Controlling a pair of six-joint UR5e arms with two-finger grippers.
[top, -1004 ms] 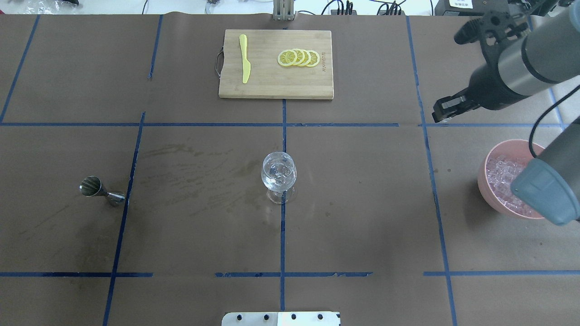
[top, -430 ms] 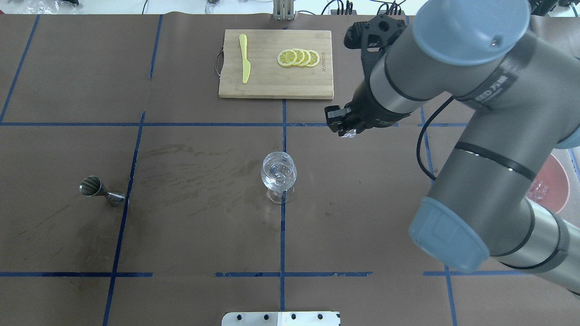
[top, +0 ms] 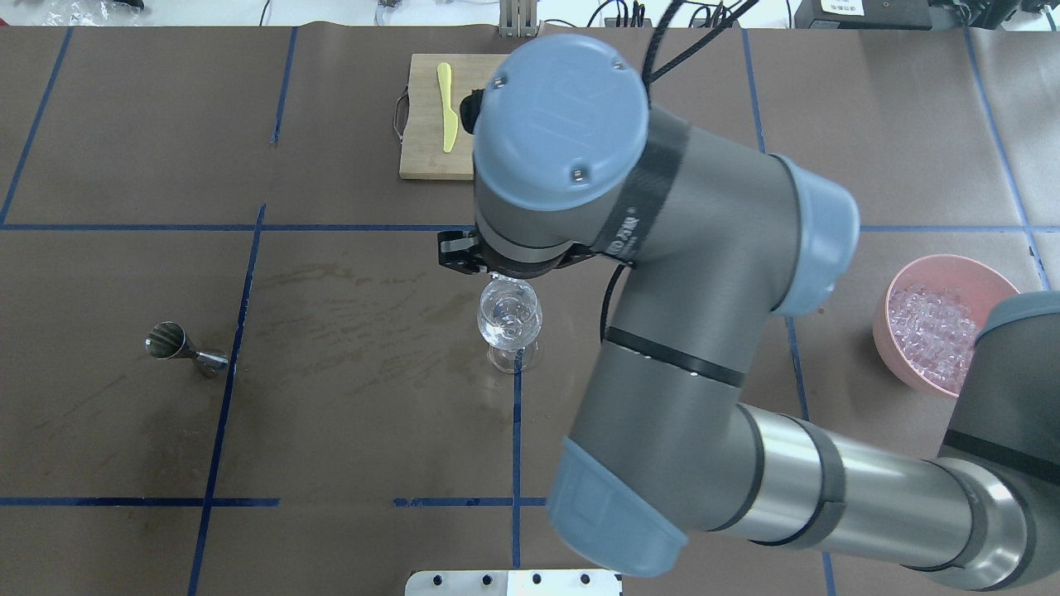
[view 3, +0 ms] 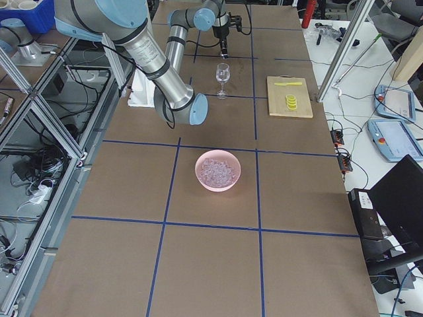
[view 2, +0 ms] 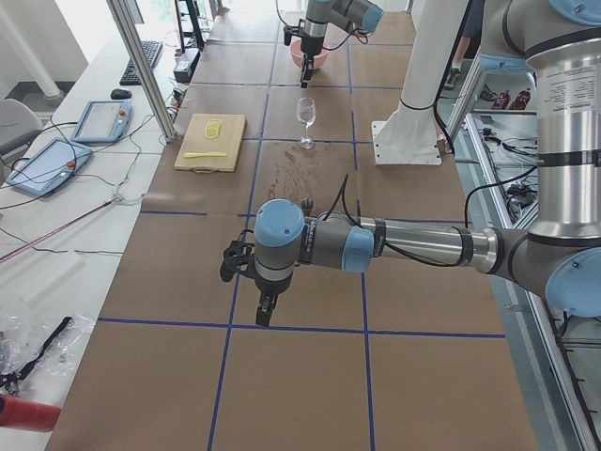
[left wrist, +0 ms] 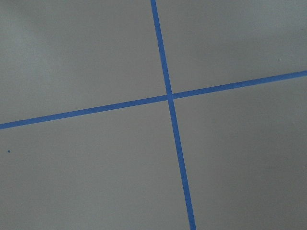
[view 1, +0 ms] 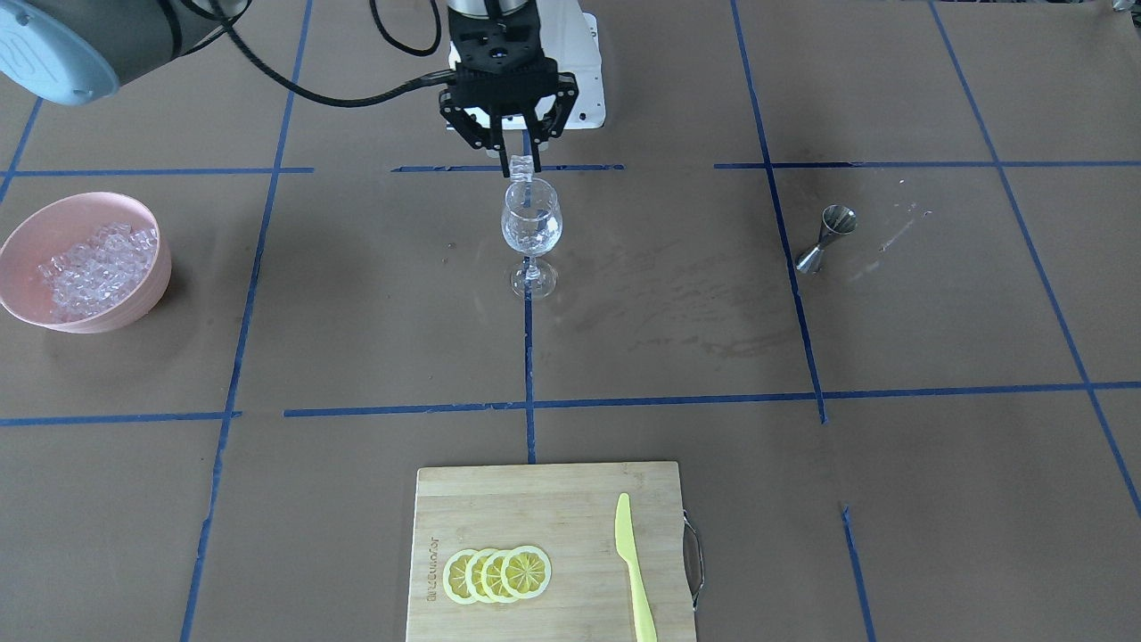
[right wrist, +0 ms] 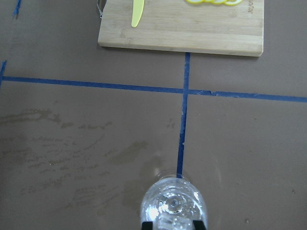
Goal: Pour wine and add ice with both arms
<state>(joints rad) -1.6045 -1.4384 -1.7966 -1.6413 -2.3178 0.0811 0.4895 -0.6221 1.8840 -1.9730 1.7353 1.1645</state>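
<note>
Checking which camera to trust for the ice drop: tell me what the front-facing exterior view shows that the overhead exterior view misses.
Front-facing only: the right gripper shut on an ice cube just above the wine glass, and the lemon slices. Overhead only: most of the right arm, largely hiding them. Both: glass, jigger, ice bowl, knife.

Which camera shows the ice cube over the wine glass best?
The front-facing view: the cube sits pinched in the right tool just above the glass. Overhead, the arm hides it; the right wrist view crops it; side views are too small.
</note>
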